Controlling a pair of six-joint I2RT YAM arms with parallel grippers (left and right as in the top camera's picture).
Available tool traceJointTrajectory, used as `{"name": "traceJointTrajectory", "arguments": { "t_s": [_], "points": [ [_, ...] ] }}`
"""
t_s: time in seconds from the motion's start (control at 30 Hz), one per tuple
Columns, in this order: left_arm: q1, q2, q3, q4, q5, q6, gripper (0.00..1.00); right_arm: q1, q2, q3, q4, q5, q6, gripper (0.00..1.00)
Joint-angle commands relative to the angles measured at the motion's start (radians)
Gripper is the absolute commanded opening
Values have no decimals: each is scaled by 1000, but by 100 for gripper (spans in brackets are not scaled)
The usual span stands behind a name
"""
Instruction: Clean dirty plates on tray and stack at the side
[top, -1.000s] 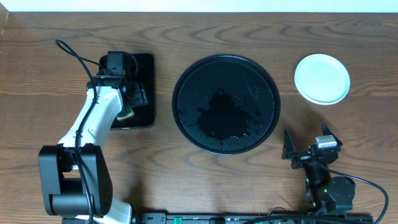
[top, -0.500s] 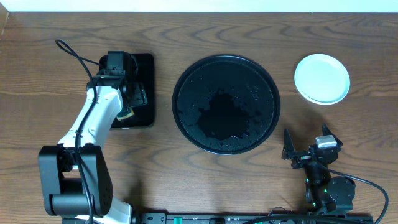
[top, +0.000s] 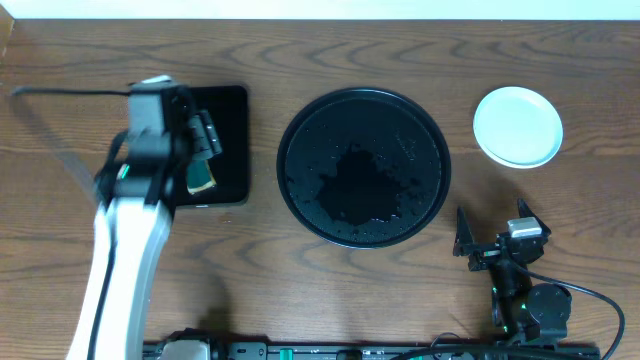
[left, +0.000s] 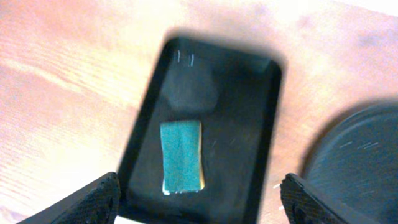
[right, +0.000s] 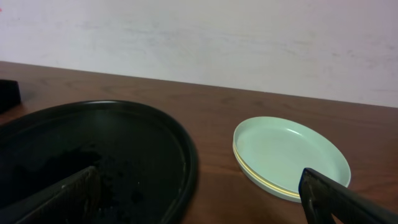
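Brown wood-grain bench (top: 330, 300) fills my overhead view, with a pale wall behind it in the right wrist camera. At the middle sits the round black tray (top: 320, 125); no plate lies on it, only a darker patch (top: 355, 190) at its centre and scattered pale specks. The plates (top: 517, 126) are stacked on the bare bench to the right of the tray, apart from its rim. From the right wrist camera I see a pale blue one on top and a yellow edge just under it; how many lie below I cannot tell.

My left tool (left: 199, 180) hangs open above the rectangular black tray (top: 232, 120) at the left, fingers spread wide and gripping nothing. A green sponge (left: 181, 155) lies flat in that tray below it. The left arm looks blurred from overhead.

My right tool (top: 493, 222) is low at the near right edge, jaws fully apart and empty, facing the round tray and the plates.
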Motion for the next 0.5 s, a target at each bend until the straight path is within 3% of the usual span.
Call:
{"name": "traceJointTrajectory", "arguments": {
  "t_s": [0.0, 0.3, 0.47],
  "points": [
    [-3, -188, -41, -3, -9, 1, 83, -7, -6, -1, -5, 9, -8, 99],
    [0, -752, -343, -4, -25, 2, 83, -6, -6, -1, -5, 9, -8, 99],
    [0, -978, -563, 2, -11, 1, 83, -7, -6, -1, -4, 9, -8, 99]
  ]
}}
